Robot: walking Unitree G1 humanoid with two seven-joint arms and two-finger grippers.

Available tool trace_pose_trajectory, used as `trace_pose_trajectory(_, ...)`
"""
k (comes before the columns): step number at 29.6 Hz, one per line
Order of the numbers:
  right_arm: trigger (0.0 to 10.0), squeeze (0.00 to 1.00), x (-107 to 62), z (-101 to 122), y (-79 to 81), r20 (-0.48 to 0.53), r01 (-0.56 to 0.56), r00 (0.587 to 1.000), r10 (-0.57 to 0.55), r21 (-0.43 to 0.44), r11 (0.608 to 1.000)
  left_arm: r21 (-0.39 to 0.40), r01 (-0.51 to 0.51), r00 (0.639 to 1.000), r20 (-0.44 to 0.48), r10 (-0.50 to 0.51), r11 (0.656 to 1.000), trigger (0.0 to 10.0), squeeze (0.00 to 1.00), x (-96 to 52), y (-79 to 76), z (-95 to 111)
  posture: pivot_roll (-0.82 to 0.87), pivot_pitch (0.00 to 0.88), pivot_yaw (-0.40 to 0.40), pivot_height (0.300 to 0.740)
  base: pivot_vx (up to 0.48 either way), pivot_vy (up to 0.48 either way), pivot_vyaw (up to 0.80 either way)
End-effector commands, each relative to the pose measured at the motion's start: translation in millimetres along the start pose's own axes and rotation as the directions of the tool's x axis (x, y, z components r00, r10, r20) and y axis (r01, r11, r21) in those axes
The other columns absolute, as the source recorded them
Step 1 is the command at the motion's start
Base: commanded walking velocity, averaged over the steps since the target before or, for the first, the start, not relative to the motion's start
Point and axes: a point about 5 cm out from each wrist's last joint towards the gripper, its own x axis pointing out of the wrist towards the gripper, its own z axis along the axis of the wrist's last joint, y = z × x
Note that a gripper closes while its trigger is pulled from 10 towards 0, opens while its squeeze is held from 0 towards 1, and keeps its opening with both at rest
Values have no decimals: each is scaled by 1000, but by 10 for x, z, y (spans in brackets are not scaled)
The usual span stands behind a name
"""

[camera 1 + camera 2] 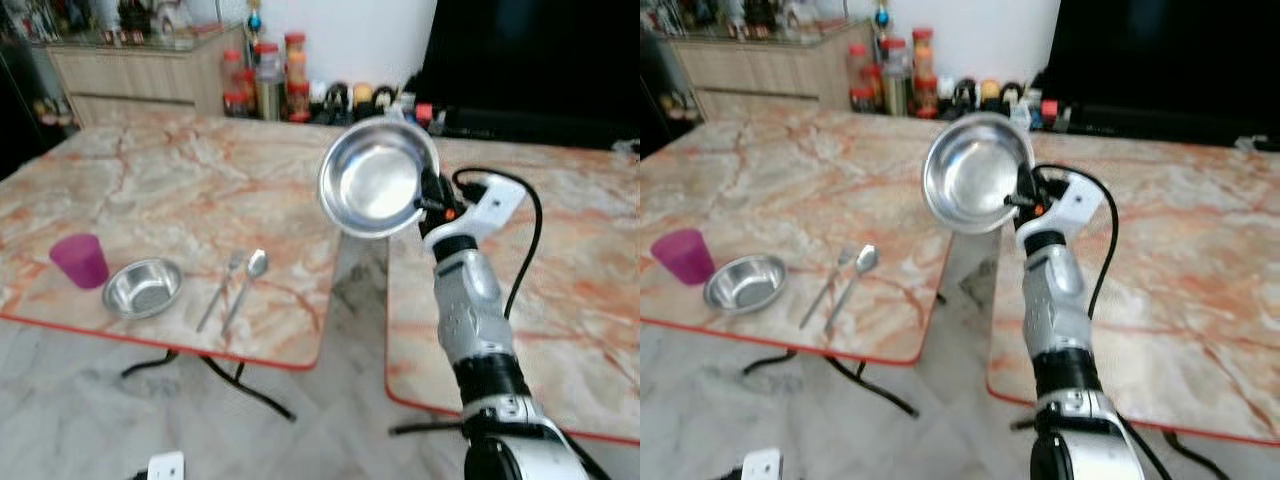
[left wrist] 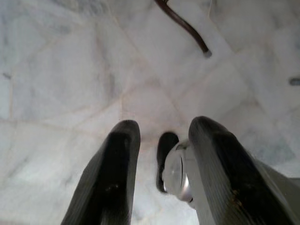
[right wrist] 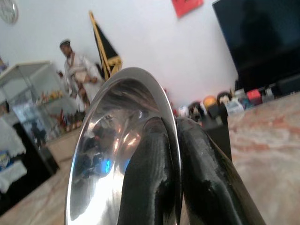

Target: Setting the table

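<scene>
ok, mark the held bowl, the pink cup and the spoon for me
held bowl (image 1: 375, 182), left eye view, middle of its shiny inside.
pink cup (image 1: 80, 260), left eye view, its side wall.
spoon (image 1: 257, 263), left eye view, its rounded bowl end.

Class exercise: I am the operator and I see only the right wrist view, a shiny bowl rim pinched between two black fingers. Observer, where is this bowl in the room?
Observer: The right gripper holds the steel bowl up in the air by its rim, tilted on edge, above the gap between two marble-patterned tables.
Operator: What is already laid out?
Observer: On the left table sit a purple cup, a smaller steel bowl, a fork and a spoon.
Operator: And the other arm?
Observer: The left gripper hangs open over the marble floor.
</scene>
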Motion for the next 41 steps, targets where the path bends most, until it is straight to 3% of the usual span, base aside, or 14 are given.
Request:
trace_pose_trajectory(1, 10000, 0, 41, 75, 39, 25, -14, 1000, 15, -5, 1000, -5, -4, 1000, 5, 4, 1000, 10000, 0, 8, -4, 20, 39, 0, -45, 740, 0, -281, 0)
trace_pose_trajectory(9, 10000, 0, 36, 108, -47, 31, 26, 999, -25, -57, 998, -5, -2, 1000, 5, 2, 1000, 10000, 0, 7, -19, 14, 34, 0, -46, 740, 0, -276, 67)
trace_pose_trajectory(14, 10000, 0, 37, 105, -96, 23, 55, 998, -54, -39, 998, -3, 1, 1000, 3, -1, 1000, 10000, 0, 5, -23, 10, 33, 0, -45, 740, 0, -274, 334)
trace_pose_trajectory(41, 10000, 0, 28, 111, -136, 25, 65, 998, -64, -70, 995, 20, 18, 1000, 1, -18, 1000, 10000, 0, 11, -27, 21, 22, 0, -41, 740, 0, -277, 31)
